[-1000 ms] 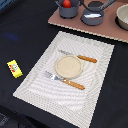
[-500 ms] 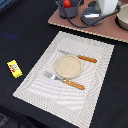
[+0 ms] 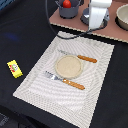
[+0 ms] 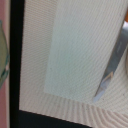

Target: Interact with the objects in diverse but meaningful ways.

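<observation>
On the exterior view's left, the small yellow rectangular packet with red marks (image 3: 14,68) lies flat on the black table (image 3: 30,30), a small gap away from the striped beige placemat (image 3: 47,82). Its long axis runs diagonally. At the far edge the red tomato (image 3: 66,3) sits in a grey-blue pot (image 3: 67,10). Further right is the white robot arm (image 3: 97,12); whether its claw is spread or closed, I cannot tell.

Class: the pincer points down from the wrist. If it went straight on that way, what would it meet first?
Probably the striped placemat, near its far edge, close to the knife tip. The wrist view looks straight down onto the mat there, with the knife's blade at the right. The pincer itself is not visible, so depth and exact landing spot are uncertain.
</observation>
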You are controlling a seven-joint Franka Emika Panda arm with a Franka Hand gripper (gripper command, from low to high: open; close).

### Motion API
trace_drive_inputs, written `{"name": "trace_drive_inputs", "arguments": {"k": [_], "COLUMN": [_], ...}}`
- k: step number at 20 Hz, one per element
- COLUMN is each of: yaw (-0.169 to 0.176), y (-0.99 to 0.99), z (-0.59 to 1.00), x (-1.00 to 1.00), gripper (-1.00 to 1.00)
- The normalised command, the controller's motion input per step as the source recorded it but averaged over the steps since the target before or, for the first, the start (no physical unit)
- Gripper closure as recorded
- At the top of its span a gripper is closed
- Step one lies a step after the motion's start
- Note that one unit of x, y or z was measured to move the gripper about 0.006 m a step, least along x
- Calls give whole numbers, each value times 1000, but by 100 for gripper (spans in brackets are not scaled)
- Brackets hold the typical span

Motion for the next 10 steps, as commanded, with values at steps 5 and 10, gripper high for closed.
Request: {"name": "trace_drive_inputs", "arguments": {"k": [5, 10], "yaw": [-85, -84], "y": [-598, -595], "z": [-334, -355], "x": [-621, -642], "gripper": [-100, -100]}}
